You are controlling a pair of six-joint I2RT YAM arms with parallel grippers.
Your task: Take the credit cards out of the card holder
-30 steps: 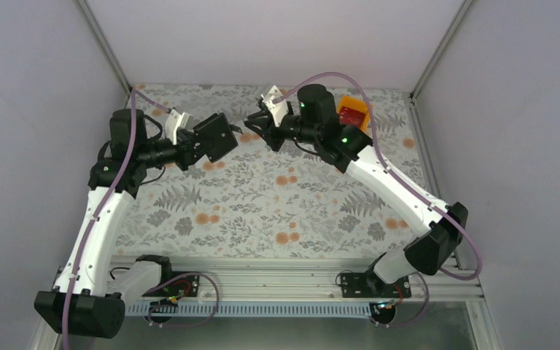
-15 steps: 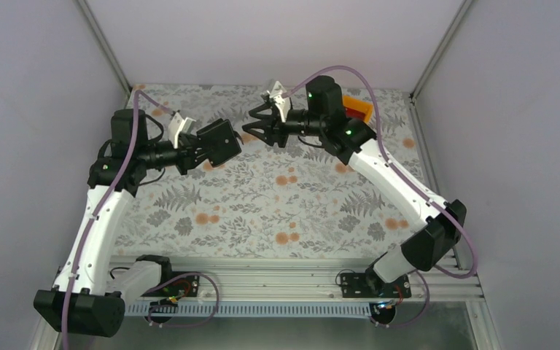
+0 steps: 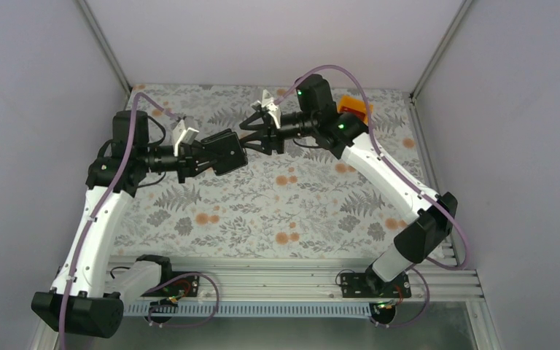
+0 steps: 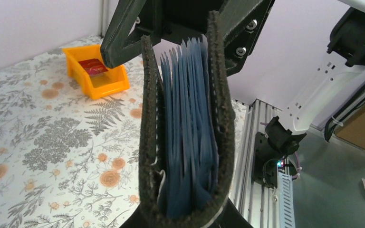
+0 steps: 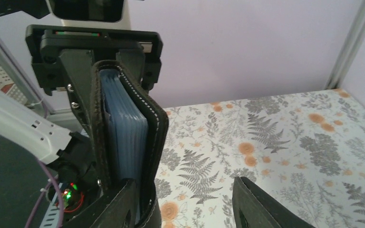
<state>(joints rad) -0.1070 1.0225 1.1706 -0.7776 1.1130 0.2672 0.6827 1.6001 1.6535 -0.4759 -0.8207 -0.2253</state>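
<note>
Looking down from above: the flowery counter point(image 3: 262, 211) fills the middle, with the two arms reaching in over it from 7 and 5 o'clock. The left gripper point(image 3: 210, 155) is clamped on the card holder point(image 3: 227, 151) and has it up off the counter, at roughly 11 o'clock from the middle of the counter.

From the left wrist you're looking straight into the holder edge-on. The two black covers are a little apart, with a fan of bluish clear sleeves point(image 4: 190, 118) packed between them (I can't make out what, if anything, is in the sleeves).

Just past the holder, at about 12 o'clock, is the right gripper point(image 5: 187, 194). Its fingers are spread about halfway with the holder's edge between them. In its own wrist view the holder stands upright right at the finger on the left side of the picture, with the other finger well off to the right. I can't tell if that near finger is actually touching the cover or just beside it.

Farthest back, at the 1 o'clock corner, the orange bin point(image 3: 353, 106) sits on the counter with a red card point(image 4: 94, 66) lying in it.
</note>
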